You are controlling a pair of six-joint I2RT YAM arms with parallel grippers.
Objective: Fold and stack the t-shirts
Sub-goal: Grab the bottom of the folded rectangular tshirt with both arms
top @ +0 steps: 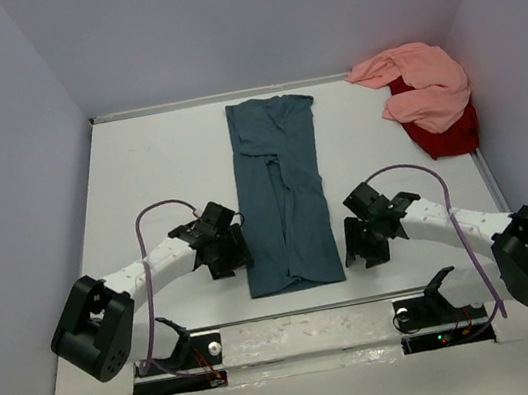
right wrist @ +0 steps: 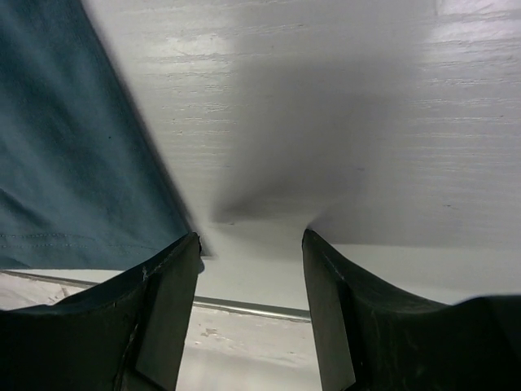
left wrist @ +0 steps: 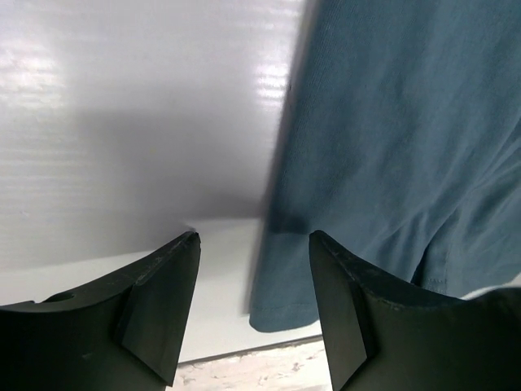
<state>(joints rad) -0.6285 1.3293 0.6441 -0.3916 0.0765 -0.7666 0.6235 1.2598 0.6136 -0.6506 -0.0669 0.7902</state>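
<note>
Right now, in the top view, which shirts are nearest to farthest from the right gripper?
1. Teal shirt, just left of the right gripper.
2. Pink shirt and red shirt, heaped in the far right corner: too close to call.

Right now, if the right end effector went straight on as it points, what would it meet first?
Probably the bare table, just beside the near corner of the teal shirt; depth is unclear.

no readable text, labels or signs
</note>
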